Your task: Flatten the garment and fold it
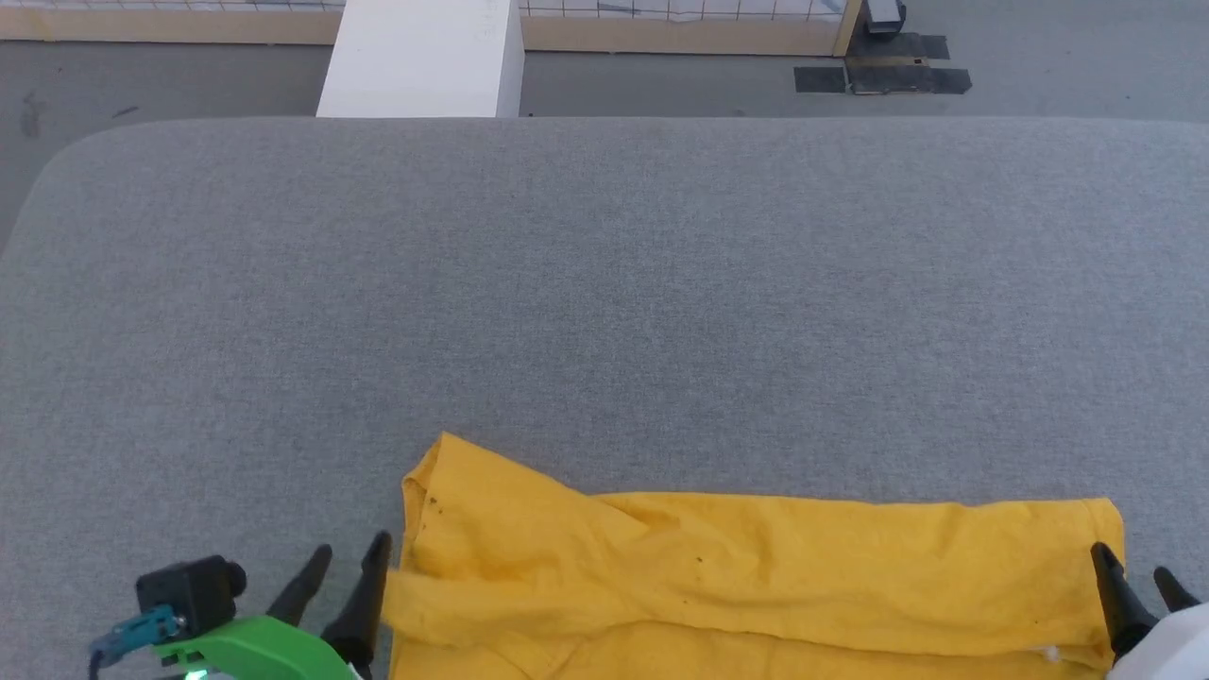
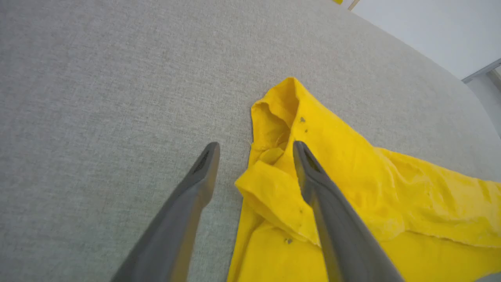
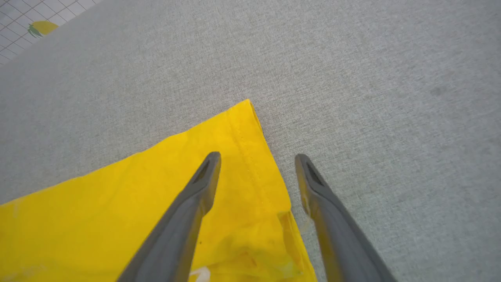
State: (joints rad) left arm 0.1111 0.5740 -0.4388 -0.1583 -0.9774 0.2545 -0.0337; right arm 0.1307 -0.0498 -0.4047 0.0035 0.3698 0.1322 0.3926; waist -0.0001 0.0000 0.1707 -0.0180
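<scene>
The bright yellow garment point(image 1: 756, 576) lies folded over along the near edge of the grey table point(image 1: 604, 312), its print hidden. My left gripper point(image 1: 351, 557) stands open at the garment's left end; in the left wrist view one finger is over the rumpled sleeve point(image 2: 274, 129) and the other over bare table, left gripper point(image 2: 255, 145). My right gripper point(image 1: 1133, 559) is open at the right end, straddling the hemmed corner point(image 3: 250, 149); right gripper point(image 3: 257, 156) has one finger above the cloth and one above the table. Nothing is held.
The wide grey table surface stretches far beyond the garment. Past its far edge stand a white box point(image 1: 425, 57) and a wood-framed grid fence point(image 1: 680, 28), with black tape patches point(image 1: 883, 76) on the floor.
</scene>
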